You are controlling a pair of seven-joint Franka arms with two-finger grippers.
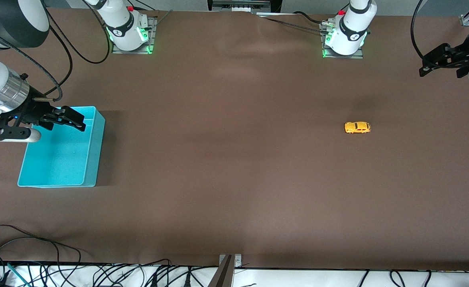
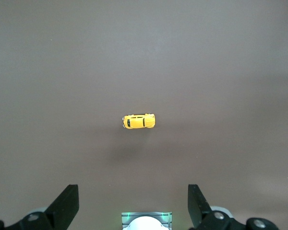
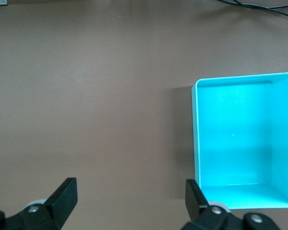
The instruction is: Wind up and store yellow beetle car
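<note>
Left claw (image 1: 428, 65) hangs open and empty, well apart from the yellow beetle car (image 1: 357, 127), which sits on its wheels on the bare surface (image 1: 234, 179). Right claw (image 1: 73, 119) waits open beside the turquoise bin (image 1: 93, 159), probably to receive it

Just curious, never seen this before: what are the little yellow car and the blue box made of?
The yellow beetle car looks like glossy painted metal or hard plastic; its roof glints, but which one is unclear. The turquoise bin seems to be smooth moulded plastic, with thin, even walls and a soft sheen.
</note>
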